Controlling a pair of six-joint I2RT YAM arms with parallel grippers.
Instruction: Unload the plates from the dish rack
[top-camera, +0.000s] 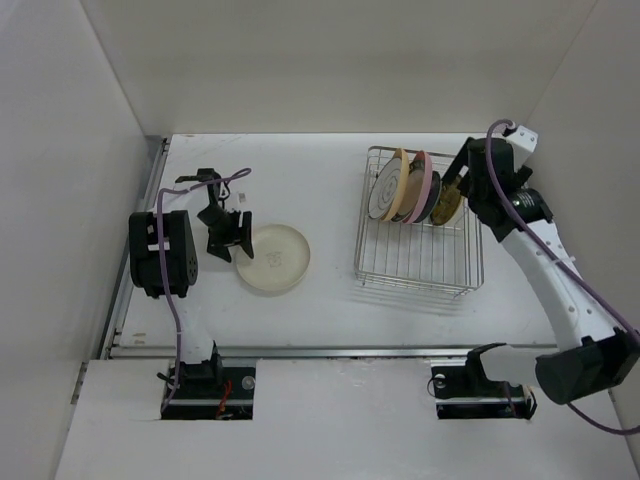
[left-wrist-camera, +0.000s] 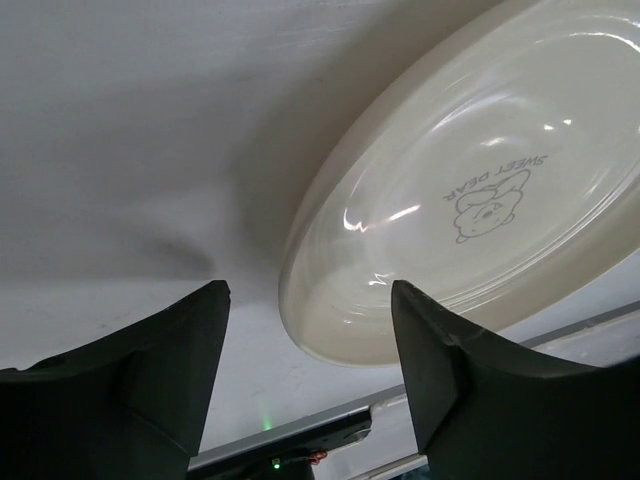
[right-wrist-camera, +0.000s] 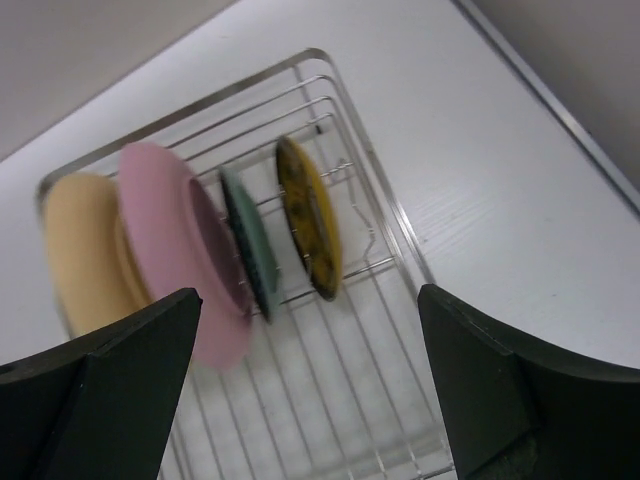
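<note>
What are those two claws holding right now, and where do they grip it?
Nothing. The left gripper and right gripper are both open and empty; the cream plate lies untouched.

The round cream plate (top-camera: 272, 258) lies on the white desk (top-camera: 300, 170), left of the silver wire dish rack (top-camera: 420, 268) holding upright plates (top-camera: 412, 188).
</note>
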